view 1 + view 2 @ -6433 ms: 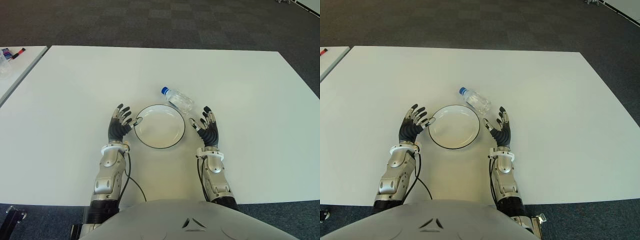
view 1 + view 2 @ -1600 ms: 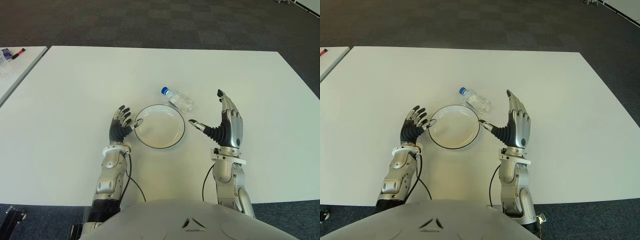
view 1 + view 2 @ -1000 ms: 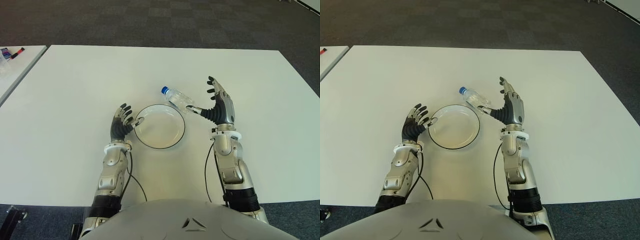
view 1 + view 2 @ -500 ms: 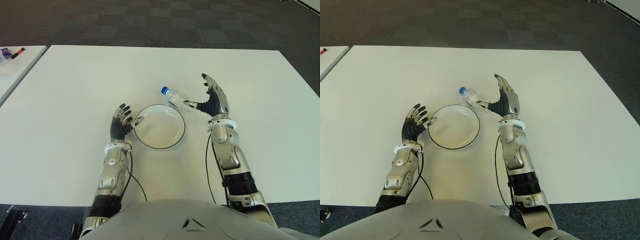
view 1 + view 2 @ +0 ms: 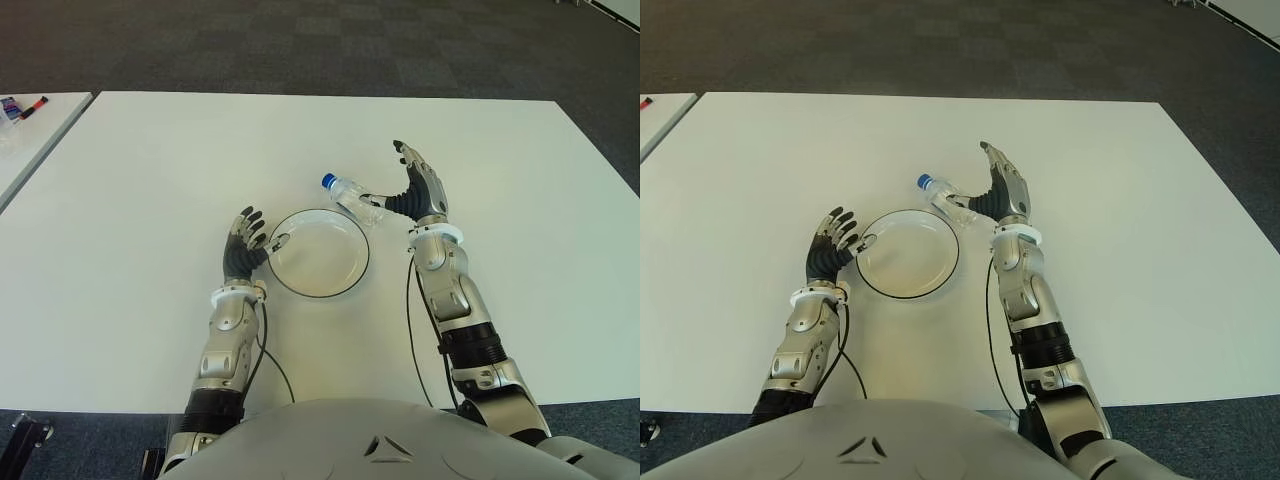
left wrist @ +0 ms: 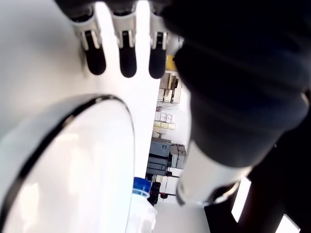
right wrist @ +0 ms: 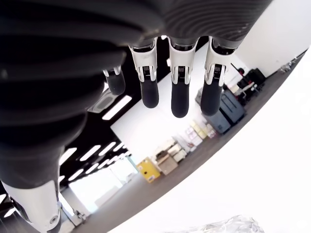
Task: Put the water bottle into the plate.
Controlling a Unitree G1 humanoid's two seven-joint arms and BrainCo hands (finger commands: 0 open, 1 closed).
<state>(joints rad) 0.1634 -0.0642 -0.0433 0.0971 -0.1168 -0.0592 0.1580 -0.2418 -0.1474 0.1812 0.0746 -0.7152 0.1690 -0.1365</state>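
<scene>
The clear water bottle [image 5: 354, 199] with a blue cap [image 5: 328, 181] lies on its side on the white table, just behind the right rim of the plate [image 5: 318, 256]. The plate is white with a dark rim and holds nothing. My right hand [image 5: 415, 190] is open at the bottle's right end, fingers spread upward and the thumb [image 5: 376, 198] reaching onto the bottle. In the right wrist view the fingers [image 7: 179, 99] are straight, with crinkled plastic of the bottle [image 7: 228, 224] below. My left hand [image 5: 245, 252] is open beside the plate's left rim.
The white table [image 5: 150, 180] stretches wide on all sides. A second table at the far left carries markers [image 5: 26, 105]. Dark carpet lies beyond the far edge.
My right hand has risen from beside the plate and moved forward and left until its thumb reaches the bottle. The left hand, the plate and the bottle have stayed put.
</scene>
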